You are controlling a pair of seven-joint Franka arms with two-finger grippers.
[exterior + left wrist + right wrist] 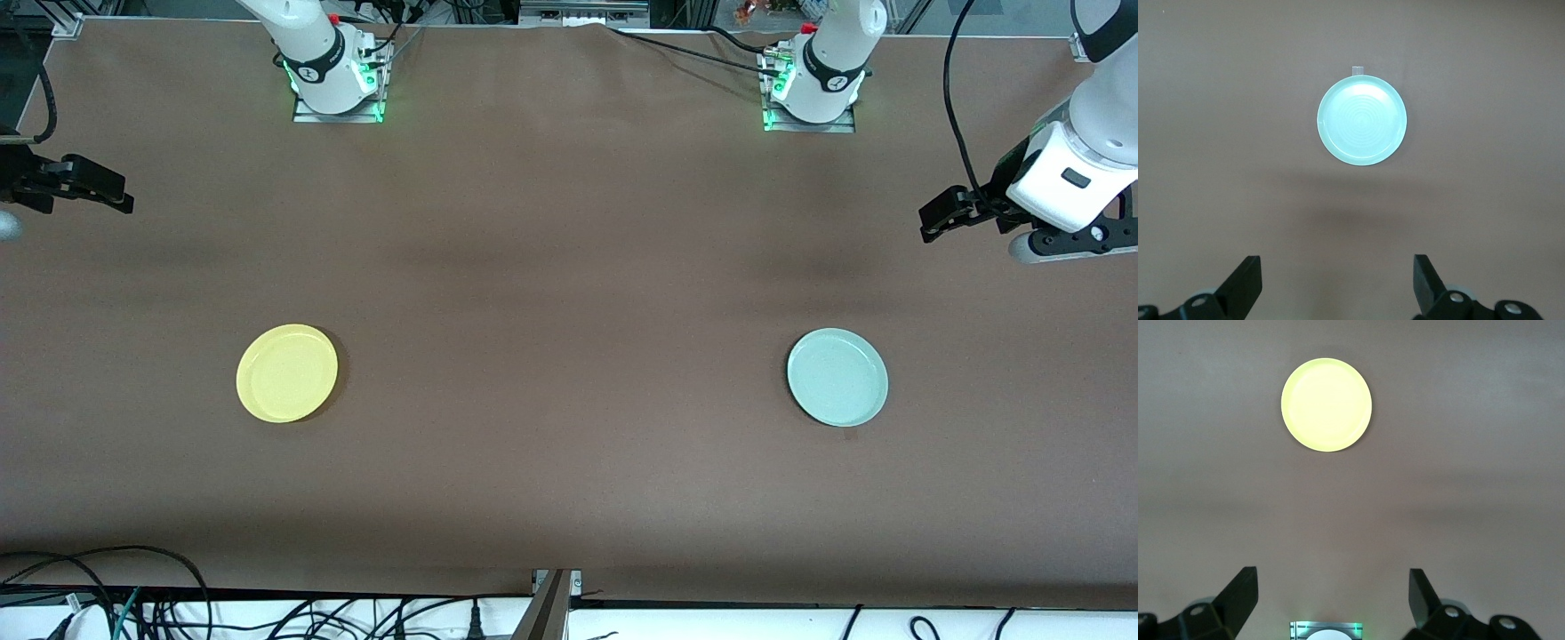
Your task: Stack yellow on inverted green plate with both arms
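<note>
Yellow plate (286, 372) and green plate (837, 377) lie apparently rim-up, well apart.

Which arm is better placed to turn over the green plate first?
Left. Its open end effector hangs at the green plate's end of the table; the right end effector is at the yellow plate's end.

I see a matt brown cloth-like worktop (569, 267), a glossy ringed green plate (837, 377) and a smooth yellow (286, 372) plate.

Both claws (1335, 290) (1331, 607) raised, wide open
</note>
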